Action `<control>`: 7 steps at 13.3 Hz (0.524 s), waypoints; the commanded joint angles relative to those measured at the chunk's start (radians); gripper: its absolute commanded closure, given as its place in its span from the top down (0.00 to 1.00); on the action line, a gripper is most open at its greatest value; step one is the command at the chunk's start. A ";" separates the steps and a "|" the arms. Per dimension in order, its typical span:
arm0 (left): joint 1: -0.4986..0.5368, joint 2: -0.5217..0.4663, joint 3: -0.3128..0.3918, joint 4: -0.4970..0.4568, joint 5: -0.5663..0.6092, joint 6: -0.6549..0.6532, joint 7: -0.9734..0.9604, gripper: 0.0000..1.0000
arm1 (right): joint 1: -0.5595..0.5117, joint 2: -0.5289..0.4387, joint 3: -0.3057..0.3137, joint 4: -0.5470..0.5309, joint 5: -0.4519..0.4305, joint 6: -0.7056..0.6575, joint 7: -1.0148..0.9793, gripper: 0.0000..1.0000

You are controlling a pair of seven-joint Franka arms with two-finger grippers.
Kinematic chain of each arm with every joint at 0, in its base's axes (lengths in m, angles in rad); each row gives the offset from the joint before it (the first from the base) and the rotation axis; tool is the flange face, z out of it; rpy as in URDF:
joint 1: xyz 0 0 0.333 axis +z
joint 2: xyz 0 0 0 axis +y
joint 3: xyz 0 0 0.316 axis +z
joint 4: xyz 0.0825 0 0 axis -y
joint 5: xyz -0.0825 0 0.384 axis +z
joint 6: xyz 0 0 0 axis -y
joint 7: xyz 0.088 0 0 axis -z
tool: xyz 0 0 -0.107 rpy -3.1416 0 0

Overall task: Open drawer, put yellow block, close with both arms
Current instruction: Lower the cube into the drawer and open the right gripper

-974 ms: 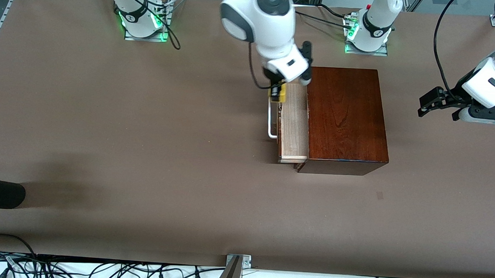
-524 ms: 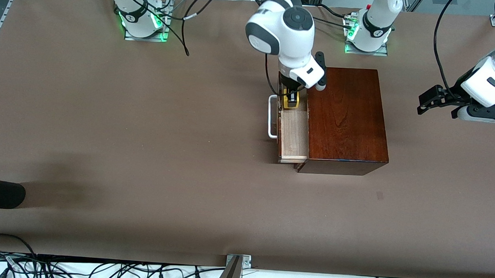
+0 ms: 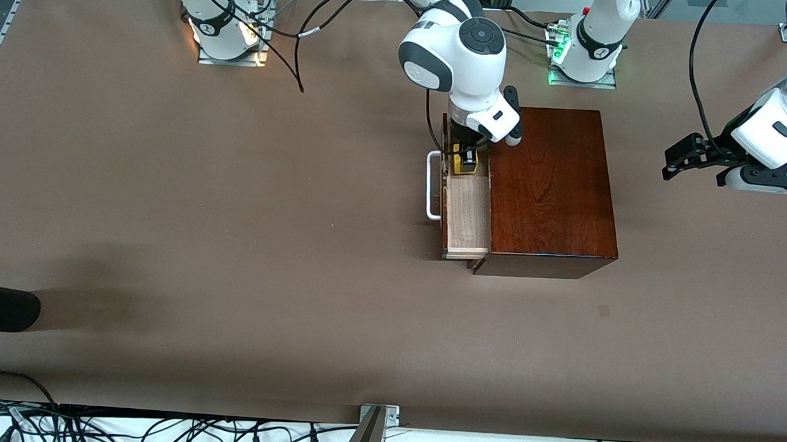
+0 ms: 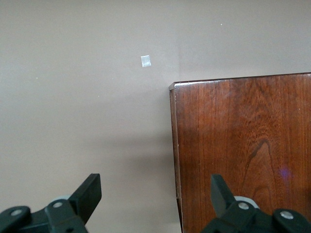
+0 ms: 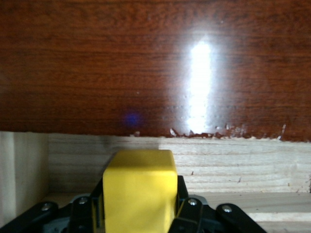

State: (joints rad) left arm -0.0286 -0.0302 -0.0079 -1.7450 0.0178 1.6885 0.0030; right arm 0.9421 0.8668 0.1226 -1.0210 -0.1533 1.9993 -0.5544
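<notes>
Here, the right gripper (image 3: 466, 159), clamped on the yellow block (image 3: 467, 162), hangs inside the pulled-out drawer (image 3: 467, 214) (the left gripper (image 3: 676, 161) waits apart, fingers spread).

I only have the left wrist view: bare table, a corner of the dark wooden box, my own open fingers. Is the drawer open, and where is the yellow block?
Observer: The drawer is pulled out toward the right arm's end of the table, white handle showing.
Operator: And the block?
Observer: The yellow block is clamped in the right gripper, low inside the drawer at the end farther from the front camera.
Operator: Released yet?
Observer: No, the right wrist view shows the fingers shut on it, with the pale drawer wall just ahead.
Operator: Where is my gripper?
Observer: The left gripper waits open above the table, off the wooden box toward the left arm's end.
</notes>
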 commanded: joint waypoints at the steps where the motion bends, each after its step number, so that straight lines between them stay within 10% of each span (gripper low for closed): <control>1: 0.004 -0.017 -0.009 -0.005 0.005 -0.010 -0.011 1.00 | 0.012 0.038 -0.012 0.042 -0.015 -0.008 -0.010 0.00; 5: 0.004 -0.017 -0.011 -0.005 0.005 -0.012 -0.011 1.00 | 0.012 0.044 -0.012 0.042 -0.031 -0.002 -0.012 0.00; 6: 0.004 -0.017 -0.011 -0.005 0.005 -0.012 -0.011 1.00 | 0.012 0.041 -0.012 0.042 -0.031 -0.004 -0.012 0.24; 7: 0.004 -0.017 -0.011 -0.005 0.005 -0.012 -0.008 1.00 | 0.009 0.037 -0.012 0.042 -0.029 -0.005 -0.003 0.97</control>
State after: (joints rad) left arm -0.0286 -0.0302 -0.0100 -1.7450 0.0178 1.6882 0.0030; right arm 0.9455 0.8953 0.1175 -1.0157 -0.1658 2.0101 -0.5556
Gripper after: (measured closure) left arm 0.000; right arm 0.445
